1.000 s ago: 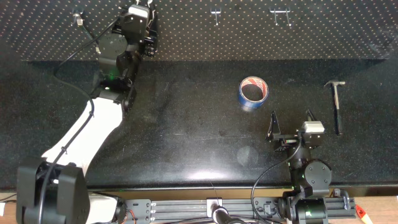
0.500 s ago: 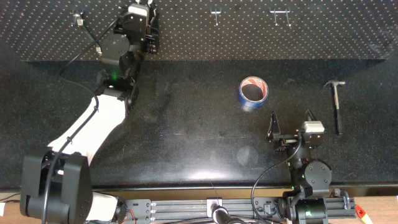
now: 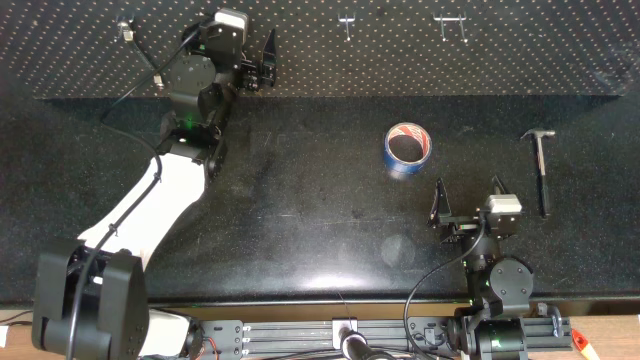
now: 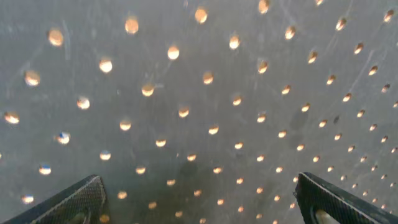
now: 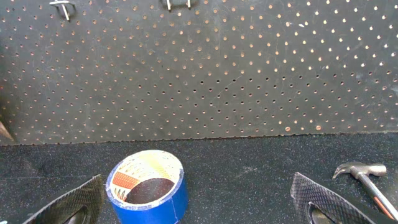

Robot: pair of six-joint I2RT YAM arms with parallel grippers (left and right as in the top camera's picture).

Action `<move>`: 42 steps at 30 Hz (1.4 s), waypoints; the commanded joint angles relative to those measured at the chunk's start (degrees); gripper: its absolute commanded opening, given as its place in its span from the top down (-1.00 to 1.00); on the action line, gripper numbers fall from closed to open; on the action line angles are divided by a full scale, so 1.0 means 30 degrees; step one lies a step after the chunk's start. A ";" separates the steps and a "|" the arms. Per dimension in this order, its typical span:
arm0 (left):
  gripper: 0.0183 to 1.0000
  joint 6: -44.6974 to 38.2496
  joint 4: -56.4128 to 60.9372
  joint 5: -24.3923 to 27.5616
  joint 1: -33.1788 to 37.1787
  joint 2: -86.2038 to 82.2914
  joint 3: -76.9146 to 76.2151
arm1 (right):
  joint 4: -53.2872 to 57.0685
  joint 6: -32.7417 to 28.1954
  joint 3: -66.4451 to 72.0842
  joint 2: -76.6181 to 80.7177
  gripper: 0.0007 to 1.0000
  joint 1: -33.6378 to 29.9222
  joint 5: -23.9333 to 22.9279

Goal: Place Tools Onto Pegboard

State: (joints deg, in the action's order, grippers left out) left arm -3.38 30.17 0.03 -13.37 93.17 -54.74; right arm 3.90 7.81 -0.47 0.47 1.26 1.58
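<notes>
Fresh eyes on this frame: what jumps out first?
The left gripper is close up against the pegboard at the table's far edge, jaws open and empty. On the black table, a blue tape roll sits right of middle and a hammer lies near the right edge. The right gripper hangs open nearer the arm bases.

Black speckled worktop (image 3: 300, 220), dark slotted rail (image 3: 290, 333) along its near edge, faint pale glare.

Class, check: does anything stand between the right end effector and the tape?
Nothing visible does. Only bare table lies between the open right end effector and the tape.
</notes>
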 commanded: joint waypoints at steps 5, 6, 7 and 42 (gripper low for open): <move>-0.99 -0.0015 -0.6127 -0.2382 0.0466 -0.6688 -0.0262 | 0.0058 -0.0204 0.0080 -0.0131 -0.95 0.0146 0.0051; -1.00 -0.0022 -0.6943 -0.2375 0.0430 -0.7810 -0.0262 | 0.0051 -0.0204 0.0080 -0.0131 -0.95 0.0146 0.0051; -0.99 -0.0015 -0.7395 -0.2361 0.0430 -0.8976 -0.0262 | 0.0058 -0.0204 0.0080 -0.0131 -0.95 0.0146 0.0051; -0.99 0.4619 -1.9001 -0.1712 0.4116 -3.0993 1.0688 | 0.0051 -0.0204 0.0080 -0.0131 -0.95 0.0146 0.0051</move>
State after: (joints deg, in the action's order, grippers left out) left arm 10.39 -29.74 -6.39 -2.00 2.13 -25.98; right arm 3.92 7.81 -0.47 0.45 1.26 1.61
